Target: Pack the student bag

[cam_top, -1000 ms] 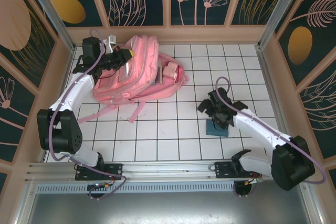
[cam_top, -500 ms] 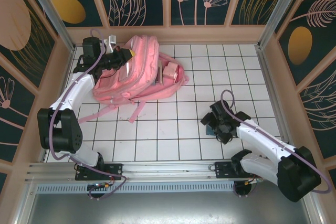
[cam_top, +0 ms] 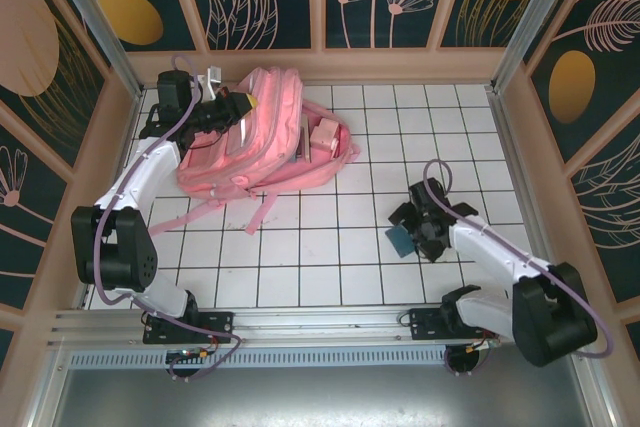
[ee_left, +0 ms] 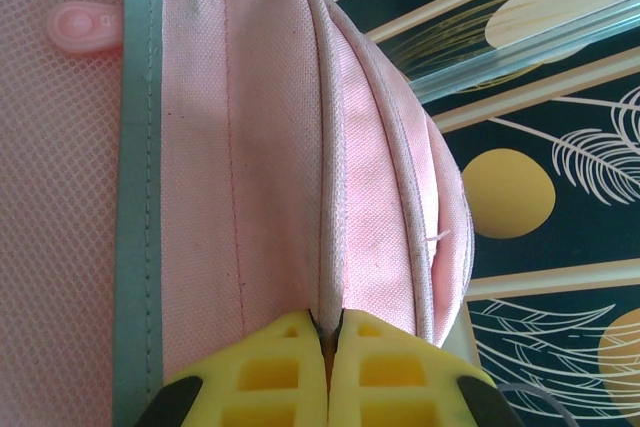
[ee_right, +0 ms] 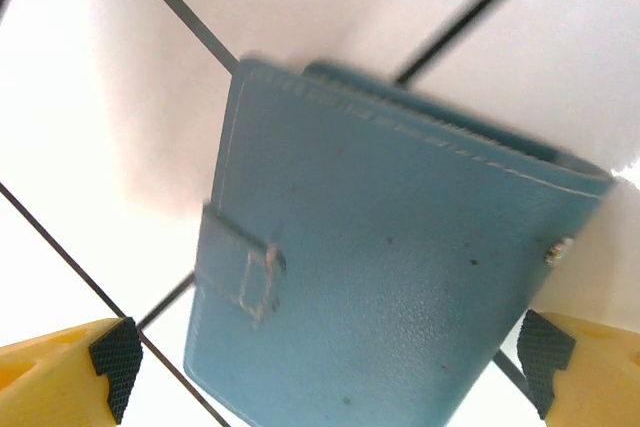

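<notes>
step: blue wallet point(ee_right: 380, 287) pickup | left gripper point(ee_left: 326, 347): jaws pinch student bag point(cam_top: 265, 137) seam, upper left | right gripper point(ee_right: 330, 365): jaws spread astride wallet (not yet gripped), lower right | next: close, lift, carry to bag

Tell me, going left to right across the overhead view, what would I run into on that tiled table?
First the left arm → student bag → blue wallet → right arm.
</notes>
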